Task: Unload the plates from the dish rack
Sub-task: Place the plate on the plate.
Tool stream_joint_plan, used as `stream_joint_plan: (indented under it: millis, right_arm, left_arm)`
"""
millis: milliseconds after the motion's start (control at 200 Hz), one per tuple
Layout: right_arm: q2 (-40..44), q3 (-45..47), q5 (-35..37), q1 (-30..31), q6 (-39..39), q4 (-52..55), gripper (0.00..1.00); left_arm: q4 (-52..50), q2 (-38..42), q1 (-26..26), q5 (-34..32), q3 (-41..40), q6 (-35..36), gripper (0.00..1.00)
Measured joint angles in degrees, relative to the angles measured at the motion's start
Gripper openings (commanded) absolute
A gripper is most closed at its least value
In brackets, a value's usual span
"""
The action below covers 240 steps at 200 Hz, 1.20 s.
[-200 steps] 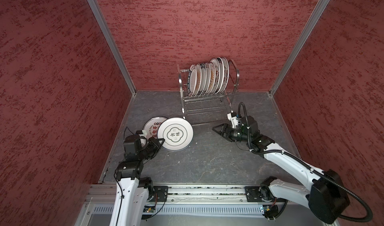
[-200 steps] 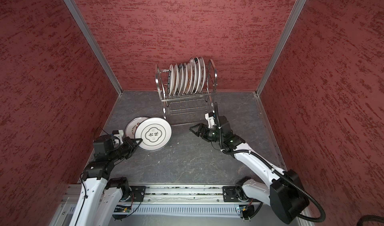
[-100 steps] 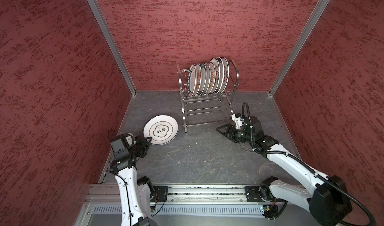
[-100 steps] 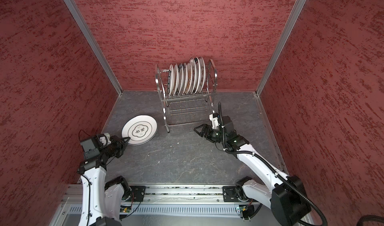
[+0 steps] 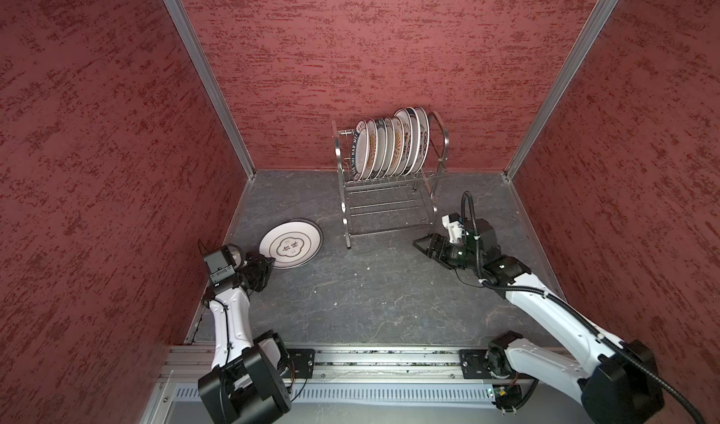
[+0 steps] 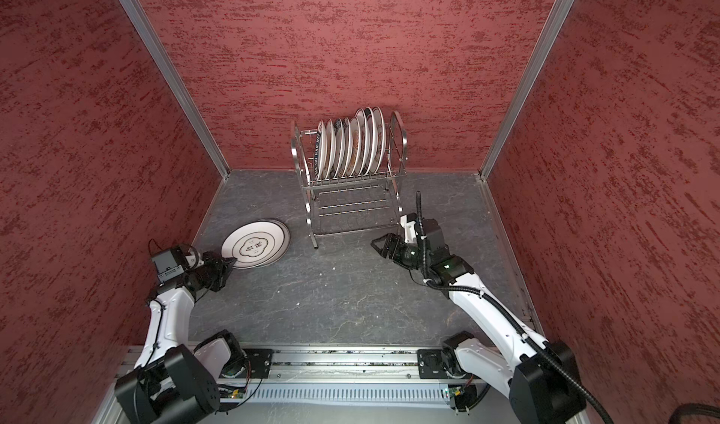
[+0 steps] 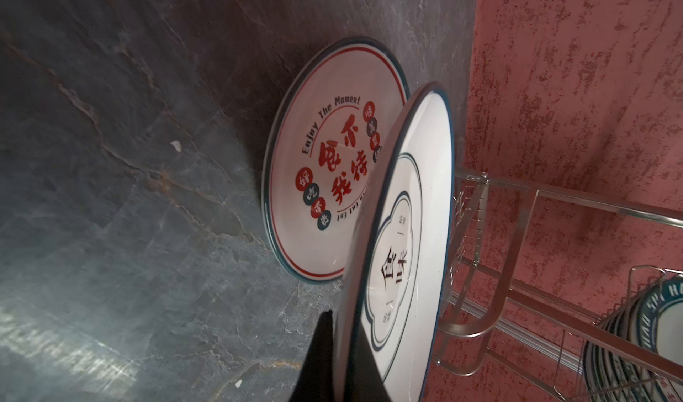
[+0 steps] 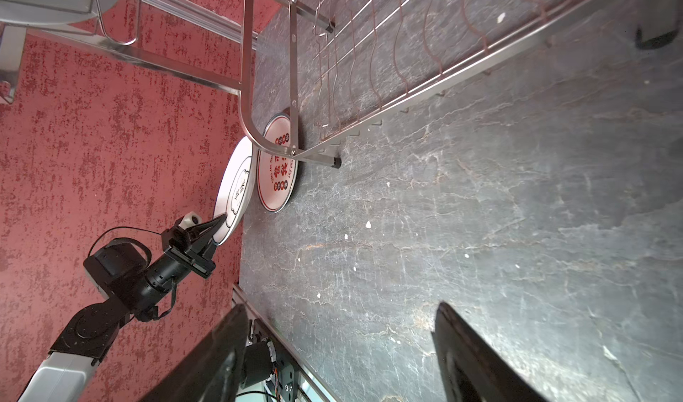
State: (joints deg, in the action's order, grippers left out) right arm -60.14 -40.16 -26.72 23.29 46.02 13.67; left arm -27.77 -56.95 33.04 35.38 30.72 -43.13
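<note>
Plates awaiting unloading stand on edge in a close row on the upper tier of the dish rack, which sits at the back of the desk by the rear wall. Two more plates are already out of the rack. The lower plate, printed with red characters, lies flat on the desk off the rack's left front. The held plate, marked with a dark lobed outline, hangs tilted just above it and covers most of it in both top views. Your left fingers are clamped on the near rim of the held plate, so the plate reaches from them toward the rack. Setting it down probably means lowering it straight onto the lower plate. Your right fingers are spread wide and grasp nothing; they hover well above the desk, near the rack's right front leg. Judged from this, the right arm is the nearer one to the row. The row, however, lies above and behind its fingers, rims upward and faces turned toward the rack's ends.
</note>
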Motion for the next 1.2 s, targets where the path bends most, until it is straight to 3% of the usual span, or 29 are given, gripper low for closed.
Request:
stream_joint_plan:
  millis: [291, 952, 1202]
  right_arm:
    - [1.2, -1.2, 0.7, -0.7, -0.9, 2.7, 0.80]
    - [0.8, -1.8, 0.1, -0.9, -2.0, 3.1, 0.79]
    - [0.2, -1.8, -0.1, -0.9, -2.4, 3.0, 0.79]
  left_arm:
    - [6.1, -8.4, 0.1, -2.1, 0.0, 2.1, 0.00]
    - [10.6, -15.0, -3.0, -5.2, 0.2, 4.2, 0.00]
    - [9.7, -15.1, -5.7, -7.9, 1.9, 4.5, 0.11]
